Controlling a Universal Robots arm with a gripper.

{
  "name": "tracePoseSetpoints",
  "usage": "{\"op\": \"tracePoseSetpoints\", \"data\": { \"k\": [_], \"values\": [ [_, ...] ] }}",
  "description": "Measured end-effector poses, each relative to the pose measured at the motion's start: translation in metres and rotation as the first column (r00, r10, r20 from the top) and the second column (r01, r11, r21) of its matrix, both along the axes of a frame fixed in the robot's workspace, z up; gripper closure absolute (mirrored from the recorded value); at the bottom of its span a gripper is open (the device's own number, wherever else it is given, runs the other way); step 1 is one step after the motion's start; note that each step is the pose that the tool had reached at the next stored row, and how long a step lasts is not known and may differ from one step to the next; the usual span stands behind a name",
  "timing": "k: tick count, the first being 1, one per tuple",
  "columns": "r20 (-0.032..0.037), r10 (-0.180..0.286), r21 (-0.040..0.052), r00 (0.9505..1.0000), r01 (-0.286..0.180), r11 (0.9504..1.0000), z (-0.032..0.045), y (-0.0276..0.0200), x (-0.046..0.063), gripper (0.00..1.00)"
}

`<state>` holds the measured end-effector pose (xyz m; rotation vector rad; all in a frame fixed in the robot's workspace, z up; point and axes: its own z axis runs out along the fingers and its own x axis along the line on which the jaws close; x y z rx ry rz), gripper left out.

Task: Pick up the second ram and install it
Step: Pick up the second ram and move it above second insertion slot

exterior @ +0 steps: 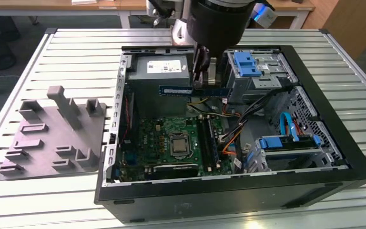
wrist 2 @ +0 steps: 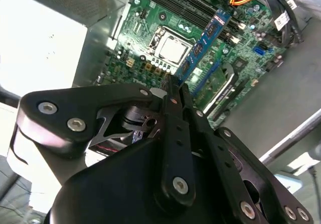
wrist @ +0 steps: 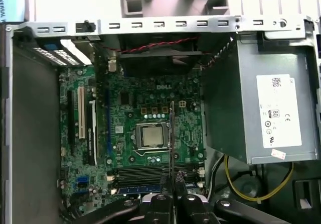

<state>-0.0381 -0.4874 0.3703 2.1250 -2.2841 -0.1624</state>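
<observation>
The claw (exterior: 207,85) is clamped on the ram stick (exterior: 177,89), gripping it near the middle so that a blue-green end sticks out on either side. In the exterior view the stick lies level, its long side running from 9 o'clock to 3 o'clock. It hangs in the air over the 12 o'clock part of the open computer case (exterior: 234,193), just in front of the grey power supply (exterior: 160,67). The dark arm (exterior: 218,19) comes down onto it from 12 o'clock.

The green motherboard (exterior: 164,143) lies on the case floor toward 6 o'clock from the stick and well apart from it. On it, the black memory slots (exterior: 211,138) run from 12 to 6 o'clock, crosswise to the held stick, with the square processor socket (exterior: 179,144) beside them at 9 o'clock.

In the second wrist view the stick (wrist 2: 208,35) reaches out from the closed claw (wrist 2: 173,83) over the board (wrist 2: 145,33), showing its row of dark chips. In the first wrist view the stick (wrist: 172,133) appears edge-on as a thin line crossing beside the socket (wrist: 152,135).

A grey moulded tray (exterior: 49,133) rests on the slatted metal table (exterior: 30,200) at 9 o'clock from the case, the exterior view's left
</observation>
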Motion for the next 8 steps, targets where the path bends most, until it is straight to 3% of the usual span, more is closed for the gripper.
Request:
{"op": "tracePoseSetpoints", "data": {
  "k": [3,8],
  "values": [
    [-0.0001,-0.02,0.0126,0.9998,0.02,0.9997,-0.0029,-0.0005,0.0,0.86],
    [-0.0001,0.003,0.0137,1.0,-0.003,0.9999,-0.0121,-0.0029,0.001,0.86]
  ]
}}
